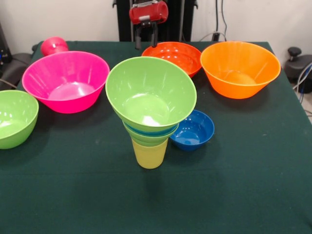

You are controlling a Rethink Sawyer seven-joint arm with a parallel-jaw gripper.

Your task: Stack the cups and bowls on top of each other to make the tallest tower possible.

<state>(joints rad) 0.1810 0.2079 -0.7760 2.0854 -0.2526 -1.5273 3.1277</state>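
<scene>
Five loose bowls ring the tower at table centre: glossy thin plastic, likely light, stiff, slippery; best gripped at the rim. Tower leans on a yellow cup, probably tippy. Gripper hangs behind, fingers slightly apart, empty.

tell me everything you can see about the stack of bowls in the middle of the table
The stack is funnel-shaped. Its base is a pale yellow cup standing on the green table. Above it sit nested glossy plastic bowls: a green rim, a blue rim, then a big lime green bowl on top, empty and tipped slightly toward the camera. A small dark blue bowl sits just beside it; whether they touch is unclear.
</scene>
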